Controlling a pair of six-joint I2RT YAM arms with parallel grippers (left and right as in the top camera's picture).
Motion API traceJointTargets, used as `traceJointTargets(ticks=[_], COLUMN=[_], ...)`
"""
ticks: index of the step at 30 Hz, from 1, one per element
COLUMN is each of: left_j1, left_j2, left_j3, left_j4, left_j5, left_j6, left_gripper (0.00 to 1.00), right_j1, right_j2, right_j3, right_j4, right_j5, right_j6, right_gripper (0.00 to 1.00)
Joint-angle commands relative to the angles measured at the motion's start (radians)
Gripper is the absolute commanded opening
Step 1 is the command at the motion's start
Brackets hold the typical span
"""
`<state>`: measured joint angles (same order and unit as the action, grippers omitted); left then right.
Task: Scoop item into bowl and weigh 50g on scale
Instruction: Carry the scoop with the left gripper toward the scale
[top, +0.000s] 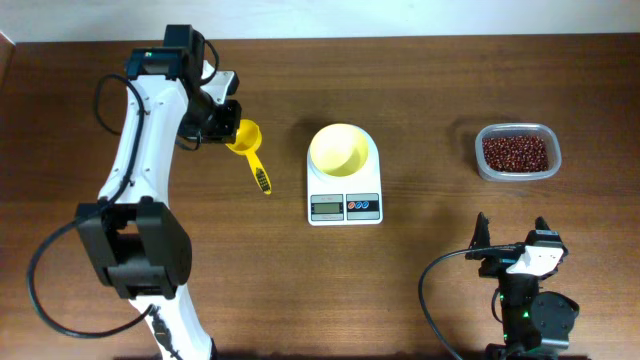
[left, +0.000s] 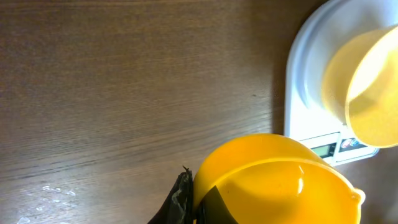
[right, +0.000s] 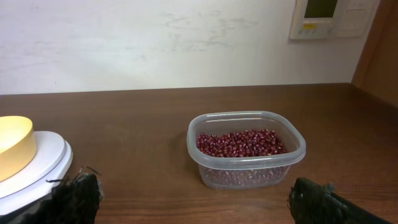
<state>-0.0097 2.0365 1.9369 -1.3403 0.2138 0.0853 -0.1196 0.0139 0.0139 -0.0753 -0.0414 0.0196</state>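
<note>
The red beans (top: 516, 152) fill a clear plastic container (top: 481, 166) at the right; they also show in the right wrist view (right: 239, 143). The pale yellow bowl (top: 340, 148) stands empty on the white scale (top: 345, 207). Bowl (left: 367, 87) and scale (left: 305, 68) also show in the left wrist view. My left gripper (top: 218, 122) is shut on the wall of a yellow scoop's cup (left: 273, 180). The scoop (top: 247, 138) is left of the scale, its handle pointing towards the front. My right gripper (top: 512, 247) is open and empty, in front of the container (right: 249, 177).
The scale's display and its red and blue buttons face the front edge. In the right wrist view a white wall with a wall panel (right: 326, 17) stands behind the table. Bare wood lies between the scale and the bean container.
</note>
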Motion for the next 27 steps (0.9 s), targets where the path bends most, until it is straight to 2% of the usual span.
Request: traceJointTargets(ticks=[1, 10, 18, 22, 27], left_j1=[-0.014, -0.015, -0.015, -0.024, -0.101], left_j2=[-0.091, -0.113, -0.113, -0.113, -0.113], left_j3=[0.029, 0.029, 0.029, 0.029, 0.029], left_j4=[-0.002, -0.064, -0.056, -0.057, -0.056], left_j5=[0.051, 0.191, 0.185, 0.037, -0.114], left_j6=[-0.013, -0.015, -0.183, -0.367, -0.441], left_gripper=[0.00, 0.00, 0.00, 0.00, 0.00], right_j1=[0.008, 0.008, 0.008, 0.008, 0.008], right_j2=[-0.011, -0.011, -0.010, -0.011, -0.010], right_j3=[-0.008, -0.008, -0.008, -0.008, -0.008], right_j4=[-0.003, -0.003, -0.003, -0.003, -0.003], right_j5=[0.009, 0.009, 0.009, 0.009, 0.009], right_j6=[0.004, 0.004, 0.004, 0.004, 0.004], right_gripper=[0.99, 0.99, 0.99, 0.99, 0.99])
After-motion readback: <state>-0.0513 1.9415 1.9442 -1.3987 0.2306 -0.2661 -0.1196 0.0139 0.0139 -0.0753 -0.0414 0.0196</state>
